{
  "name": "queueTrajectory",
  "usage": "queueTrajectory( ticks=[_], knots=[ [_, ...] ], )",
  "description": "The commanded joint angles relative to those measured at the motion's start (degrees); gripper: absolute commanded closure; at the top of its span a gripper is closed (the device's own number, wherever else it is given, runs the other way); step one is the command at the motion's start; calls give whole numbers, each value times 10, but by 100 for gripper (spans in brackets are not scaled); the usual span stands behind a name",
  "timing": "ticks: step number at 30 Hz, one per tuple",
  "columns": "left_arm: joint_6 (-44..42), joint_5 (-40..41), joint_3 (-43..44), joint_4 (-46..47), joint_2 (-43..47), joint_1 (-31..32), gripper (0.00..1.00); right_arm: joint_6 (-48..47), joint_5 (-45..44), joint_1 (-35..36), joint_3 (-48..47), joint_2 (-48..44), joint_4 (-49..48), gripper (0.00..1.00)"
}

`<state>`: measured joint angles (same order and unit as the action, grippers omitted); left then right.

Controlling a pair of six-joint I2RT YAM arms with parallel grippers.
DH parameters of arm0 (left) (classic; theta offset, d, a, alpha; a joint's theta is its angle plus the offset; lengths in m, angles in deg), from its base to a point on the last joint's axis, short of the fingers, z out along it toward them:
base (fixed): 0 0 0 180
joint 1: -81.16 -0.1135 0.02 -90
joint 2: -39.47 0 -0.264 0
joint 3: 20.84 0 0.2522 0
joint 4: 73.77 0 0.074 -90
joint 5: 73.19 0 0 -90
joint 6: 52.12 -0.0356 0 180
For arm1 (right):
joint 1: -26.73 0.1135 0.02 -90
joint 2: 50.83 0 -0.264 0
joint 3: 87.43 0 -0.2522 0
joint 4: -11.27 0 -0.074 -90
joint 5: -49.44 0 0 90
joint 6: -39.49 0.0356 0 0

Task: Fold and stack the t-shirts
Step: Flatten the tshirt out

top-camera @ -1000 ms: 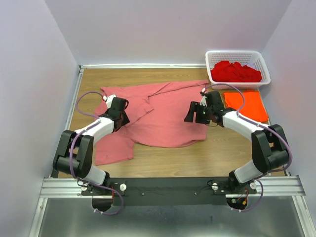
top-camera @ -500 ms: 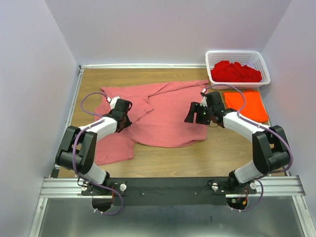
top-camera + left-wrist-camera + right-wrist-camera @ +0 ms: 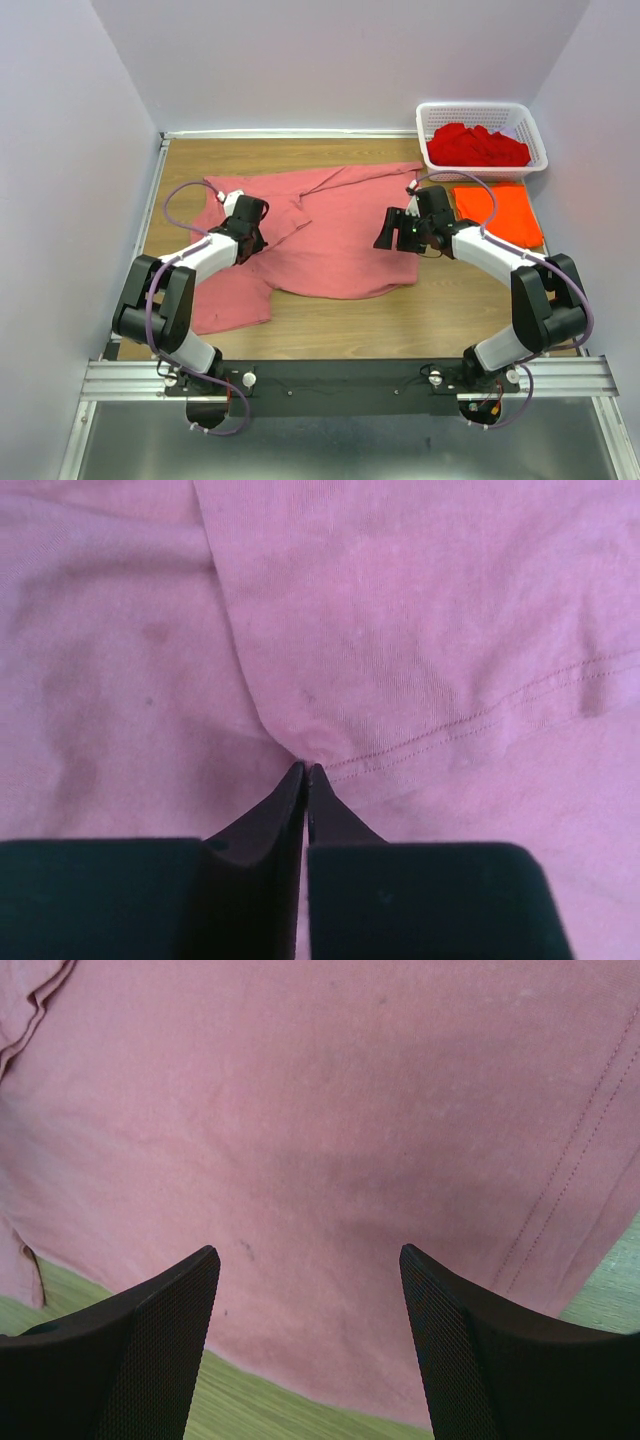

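A large salmon-pink t-shirt (image 3: 330, 235) lies spread and partly rumpled on the wooden table, one part trailing toward the front left (image 3: 230, 300). My left gripper (image 3: 252, 226) rests on its left side. In the left wrist view that gripper (image 3: 305, 771) is shut, pinching a small fold of pink cloth (image 3: 322, 742) beside a stitched hem. My right gripper (image 3: 388, 229) hovers over the shirt's right part, open and holding nothing (image 3: 310, 1255). A folded orange t-shirt (image 3: 500, 212) lies flat at the right. Deep red t-shirts (image 3: 475, 146) are heaped in the basket.
A white lattice basket (image 3: 480, 106) stands at the back right corner, just behind the orange tee. Pale walls close in the table on the left, back and right. Bare wood (image 3: 350, 325) shows between the pink shirt and the arm bases.
My left gripper has shifted slightly up and right on the pink shirt and closed its jaws on a fold of cloth. The right arm has stayed still and open.
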<state>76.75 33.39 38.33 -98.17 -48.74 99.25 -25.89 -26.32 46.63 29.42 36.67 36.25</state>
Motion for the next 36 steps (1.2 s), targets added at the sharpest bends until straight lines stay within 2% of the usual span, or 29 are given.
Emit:
queueTrajectory(
  ticks=[1, 2, 9, 15, 25, 31, 36],
  knots=[
    [-12, 44, 28, -10, 15, 3, 97, 1, 0, 3, 4, -8, 17, 20],
    [-16, 52, 34, -12, 13, 3, 100, 1, -1, 3, 3, -6, 18, 20],
    [-64, 85, 123, -17, -36, -4, 100, 3, 3, 4, 3, -10, 20, 20],
    [-128, 109, 273, -13, -130, -38, 100, -1, 0, 3, 4, -15, 28, 20],
    [-217, 120, 590, 4, -338, -95, 100, 2, 0, 3, -15, -12, 40, 20],
    [-247, 108, 708, 39, -410, -111, 100, -3, -6, 3, -17, -19, 50, 20],
    [-258, 91, 758, 80, -453, -124, 100, -6, -22, 3, -18, -30, 57, 20]
  ],
)
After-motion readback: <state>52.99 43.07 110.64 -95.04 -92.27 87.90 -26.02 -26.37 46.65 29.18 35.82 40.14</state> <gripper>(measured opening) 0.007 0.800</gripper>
